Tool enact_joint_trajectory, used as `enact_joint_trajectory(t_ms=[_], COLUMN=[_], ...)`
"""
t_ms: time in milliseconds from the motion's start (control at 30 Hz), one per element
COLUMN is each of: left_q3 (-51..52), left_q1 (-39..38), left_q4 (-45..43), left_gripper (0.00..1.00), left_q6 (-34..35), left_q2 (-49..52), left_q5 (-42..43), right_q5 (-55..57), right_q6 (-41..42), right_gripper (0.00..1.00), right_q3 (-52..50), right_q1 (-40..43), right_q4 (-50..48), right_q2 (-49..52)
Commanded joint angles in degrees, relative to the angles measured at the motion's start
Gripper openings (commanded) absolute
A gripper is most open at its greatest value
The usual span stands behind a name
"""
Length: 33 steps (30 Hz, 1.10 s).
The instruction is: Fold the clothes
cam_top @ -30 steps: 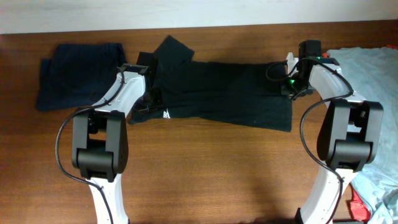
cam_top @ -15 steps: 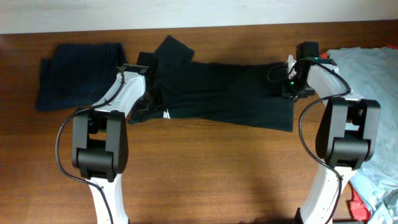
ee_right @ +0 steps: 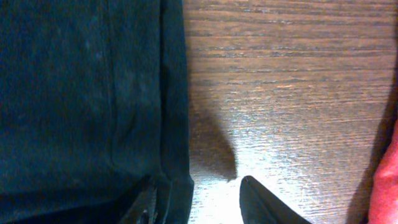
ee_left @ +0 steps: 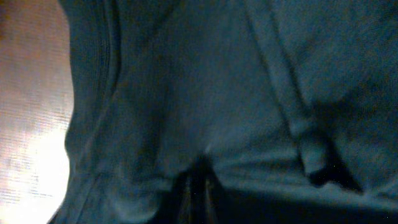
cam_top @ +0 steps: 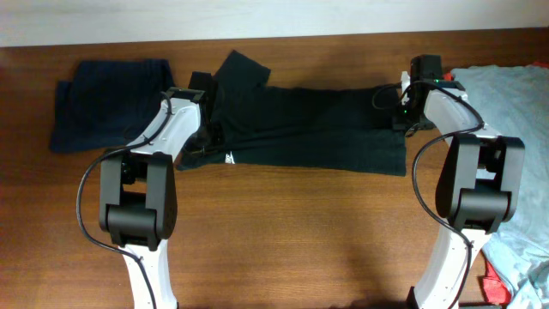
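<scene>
Since a second ago the black T-shirt (cam_top: 317, 129) has had its right hem drawn straighter, and the right gripper (ee_right: 193, 199) has spread: one finger over the hem, the other over bare wood. The shirt lies stretched across the far middle of the brown wooden table (cam_top: 283, 232), below a white wall (cam_top: 257, 17). The left gripper (ee_left: 198, 193) pinches the shirt's gathered left end. There are four garments in all; the others are a folded navy garment (cam_top: 107, 99) on the left, and a grey-blue garment (cam_top: 506, 103) and a red garment (cam_top: 491, 283) on the right. There are two arms.
</scene>
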State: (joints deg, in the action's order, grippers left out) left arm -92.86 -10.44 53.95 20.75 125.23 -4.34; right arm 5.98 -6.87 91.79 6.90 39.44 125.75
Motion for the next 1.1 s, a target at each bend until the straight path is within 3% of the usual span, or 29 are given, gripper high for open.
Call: enact_joint_trajectory(t_ms=[0,267,333,567,900,1067], left_q3=[-3.69,-15.91,-18.1,-23.71,-23.76,-23.76], left_q1=[0.72,0.68,0.68,0.98,1.11,1.14], left_q4=[2.58,7.65,7.5,1.22,-18.86,-18.25], left_gripper=[0.22,0.5,0.57,0.59,0.59,0.6], left_q6=[0.0,-0.33,-3.3,-14.03,-14.47,-14.43], left_q2=[0.11,-2.49,-2.93,-2.95,-1.16,2.56], left_q5=[1.84,3.65,5.01,9.79,10.54,10.51], right_q5=[-1.79,-10.08,-11.1,-12.0,-12.0,-12.22], right_q6=[-0.13,-0.13,-0.11,2.45,6.99,6.91], right_gripper=[0.5,0.57,0.57,0.6,0.61,0.6], right_q3=[1.44,6.54,8.09,18.14,23.52,23.52], right_q1=[0.26,0.26,0.26,0.26,0.02,-1.2], right_q4=[1.53,6.91,8.7,20.33,20.79,23.76], right_q2=[1.33,-1.6,-2.16,-2.73,-2.4,-2.36])
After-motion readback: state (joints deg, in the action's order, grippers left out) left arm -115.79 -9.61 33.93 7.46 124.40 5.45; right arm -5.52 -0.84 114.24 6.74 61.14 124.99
